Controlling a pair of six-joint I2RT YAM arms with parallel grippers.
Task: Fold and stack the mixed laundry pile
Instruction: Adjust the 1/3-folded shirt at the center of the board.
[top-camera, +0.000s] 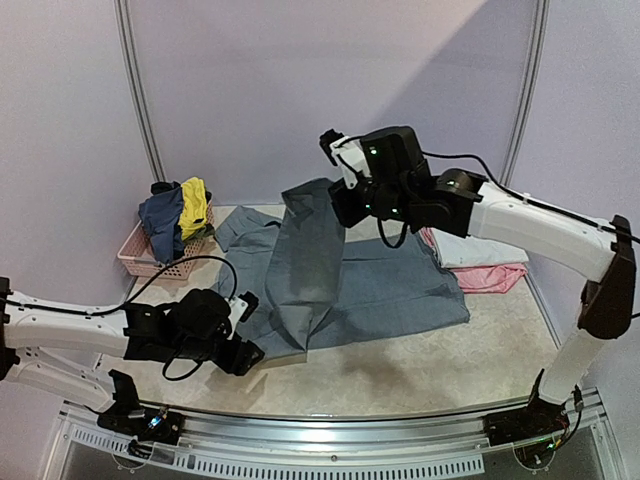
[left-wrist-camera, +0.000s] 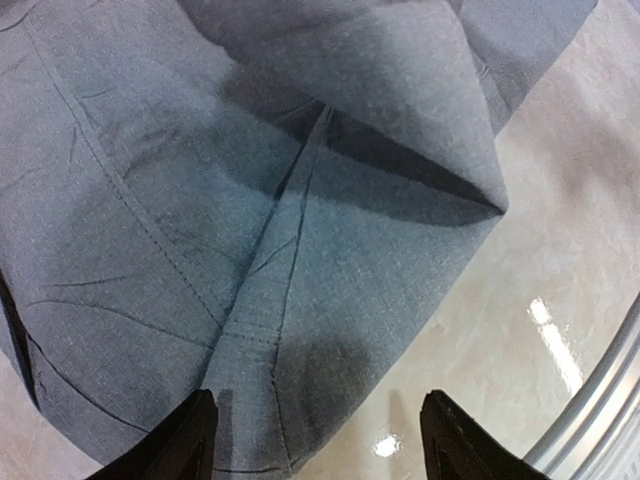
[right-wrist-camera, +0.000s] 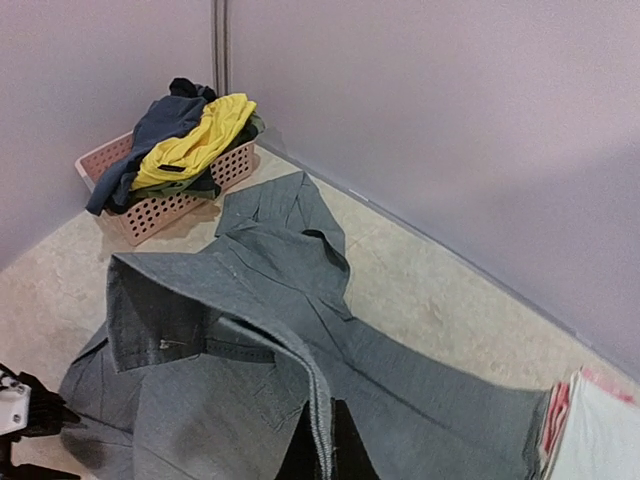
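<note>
Right pincer is clamping a raised fold of the grey trousers, which are lying across the counter. Left pincer is hanging wide apart, empty, nearest their near hem.

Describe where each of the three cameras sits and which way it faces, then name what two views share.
Top external: above and behind the arms, looking down; both arms, left gripper and right gripper show.
Left wrist: low, looking onto the grey trousers; its open fingertips show.
Right wrist: high, facing the pink basket; its fingers pinch trouser cloth.
Shared: the trousers, in all views.
</note>
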